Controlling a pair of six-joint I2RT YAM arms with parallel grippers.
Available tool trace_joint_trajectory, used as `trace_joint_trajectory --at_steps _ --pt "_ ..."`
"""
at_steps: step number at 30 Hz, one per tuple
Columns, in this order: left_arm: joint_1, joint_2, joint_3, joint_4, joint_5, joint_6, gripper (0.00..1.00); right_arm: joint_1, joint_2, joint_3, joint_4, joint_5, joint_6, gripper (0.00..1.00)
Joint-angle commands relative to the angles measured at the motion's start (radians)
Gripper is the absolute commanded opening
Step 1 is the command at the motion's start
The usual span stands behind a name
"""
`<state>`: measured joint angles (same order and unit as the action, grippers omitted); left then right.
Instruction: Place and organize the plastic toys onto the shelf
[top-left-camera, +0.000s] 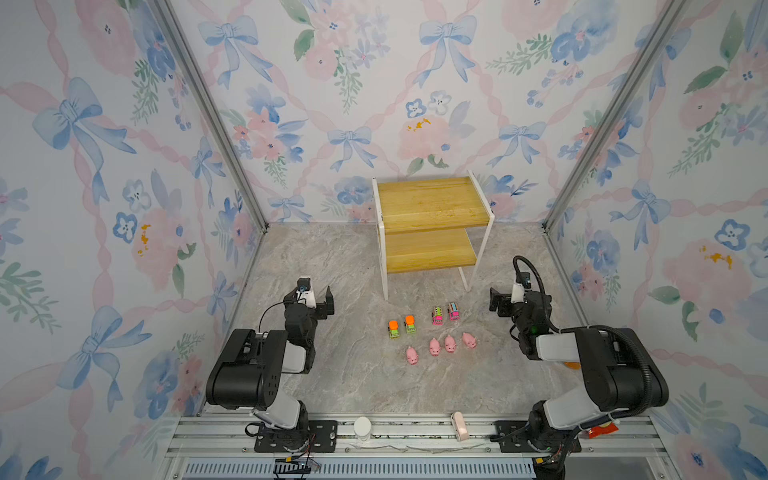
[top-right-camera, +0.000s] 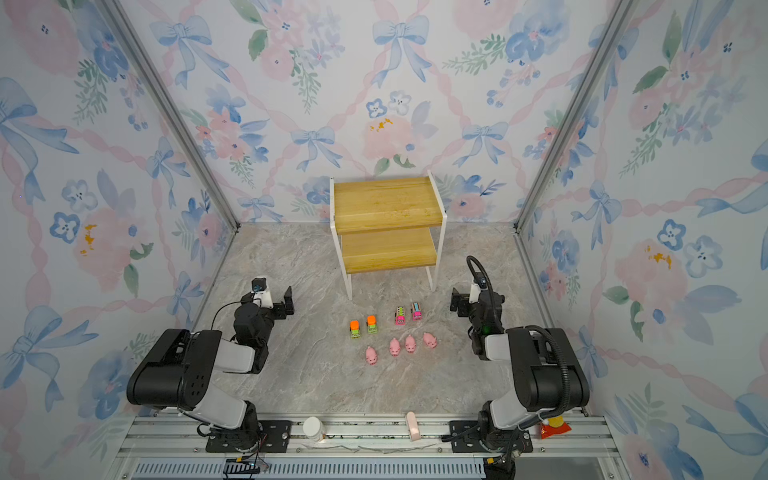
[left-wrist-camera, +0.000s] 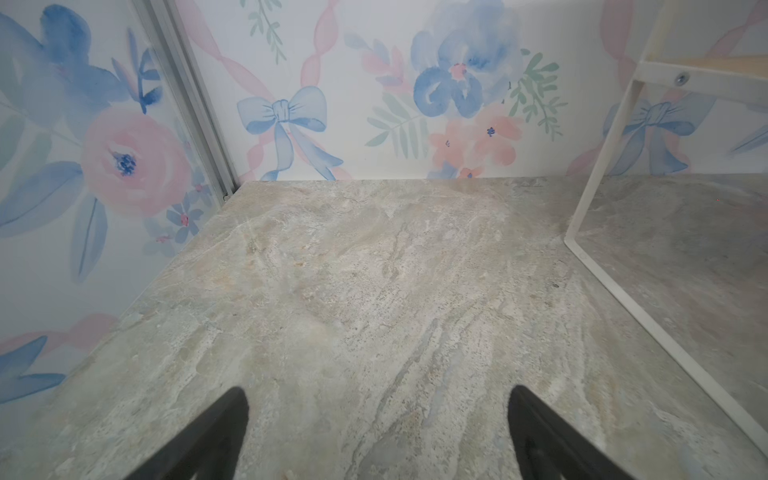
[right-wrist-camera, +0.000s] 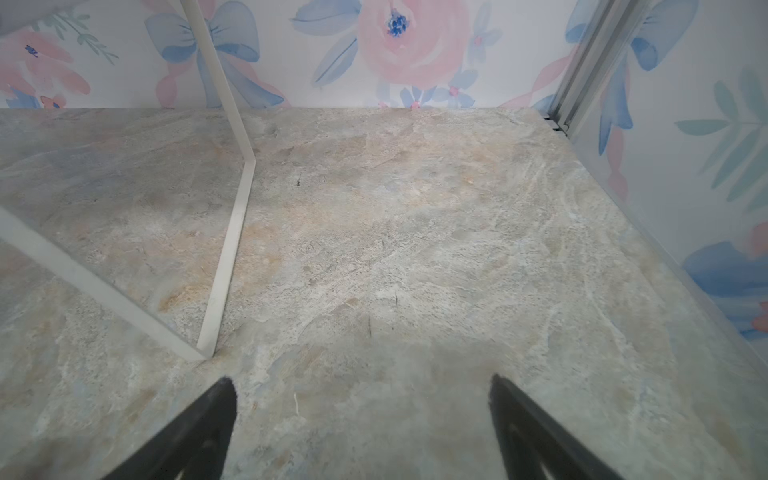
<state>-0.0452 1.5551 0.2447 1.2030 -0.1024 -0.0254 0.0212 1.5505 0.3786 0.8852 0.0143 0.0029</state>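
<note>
The plastic toys stand on the marble floor in front of the shelf (top-left-camera: 432, 208) (top-right-camera: 386, 203). Two green trucks (top-left-camera: 394, 329) (top-left-camera: 410, 324) stand beside two pink buses (top-left-camera: 437, 316) (top-left-camera: 454, 311). Closer to the front is a row of several pink pigs (top-left-camera: 434, 347) (top-right-camera: 394, 347). Both boards of the shelf are bare. My left gripper (top-left-camera: 318, 297) (left-wrist-camera: 378, 395) is open and empty, left of the toys. Open and empty too, my right gripper (top-left-camera: 509, 297) (right-wrist-camera: 361, 386) is to their right. The wrist views show only the shelf's white frame (left-wrist-camera: 602, 166) (right-wrist-camera: 228, 249), no toys.
Flowered walls with aluminium posts close the floor on three sides. On the front rail stand a white bottle (top-left-camera: 362, 428), a pale pink item (top-left-camera: 459, 430) and a red-orange packet (top-left-camera: 598, 432). Something orange (top-left-camera: 572, 365) peeks out under the right arm.
</note>
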Motion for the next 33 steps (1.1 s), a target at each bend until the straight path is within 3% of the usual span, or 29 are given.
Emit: trace_joint_trajectory --at_steps 1,9,15,22,29,33 --pt "0.002 0.011 -0.004 0.0 0.028 0.02 0.98 -0.001 -0.001 0.016 0.019 -0.002 0.005 0.97" --pt "0.002 0.003 0.006 -0.012 0.05 0.032 0.98 -0.001 -0.001 0.017 0.018 -0.002 0.005 0.97" --pt "-0.012 -0.151 0.109 -0.304 -0.014 0.025 0.98 -0.004 -0.001 0.016 0.02 -0.004 0.004 0.97" --pt "-0.044 -0.285 0.124 -0.365 -0.001 -0.028 0.98 0.005 -0.008 0.011 0.03 0.004 -0.001 0.99" --pt "-0.151 -0.28 0.191 -0.496 0.063 -0.115 0.98 0.044 -0.248 0.144 -0.444 0.007 0.014 0.97" --pt "-0.211 -0.281 0.196 -0.516 0.065 -0.153 0.98 0.161 -0.342 0.197 -0.671 0.049 0.002 0.97"
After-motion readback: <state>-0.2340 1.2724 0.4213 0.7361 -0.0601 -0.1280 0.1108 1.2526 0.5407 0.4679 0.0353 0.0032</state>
